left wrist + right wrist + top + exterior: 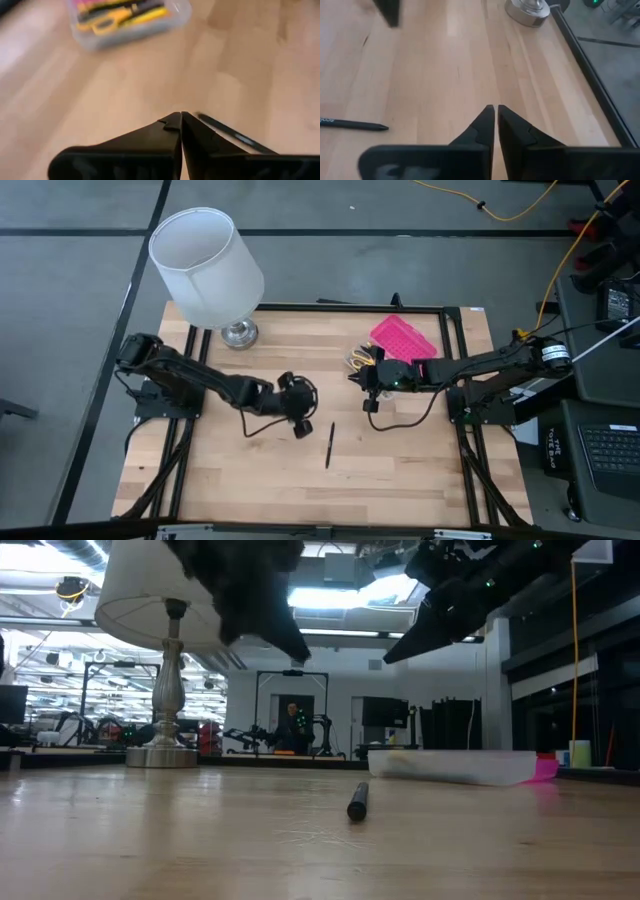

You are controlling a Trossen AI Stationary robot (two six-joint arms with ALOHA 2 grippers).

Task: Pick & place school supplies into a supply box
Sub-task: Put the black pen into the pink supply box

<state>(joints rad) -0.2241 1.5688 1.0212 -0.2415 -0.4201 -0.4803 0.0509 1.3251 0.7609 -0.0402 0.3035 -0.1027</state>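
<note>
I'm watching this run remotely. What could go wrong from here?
1. The last pen lies between both grippers; the left gripper and right gripper may collide if both reach for it.
2. The thin round pen may roll away when pinched.
3. The lamp stands close behind the left arm and could get bumped.

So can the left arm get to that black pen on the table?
Probably yes. The pen lies alone on bare wood just beside the left gripper, nothing between them, though its fingers are shut now.
</note>
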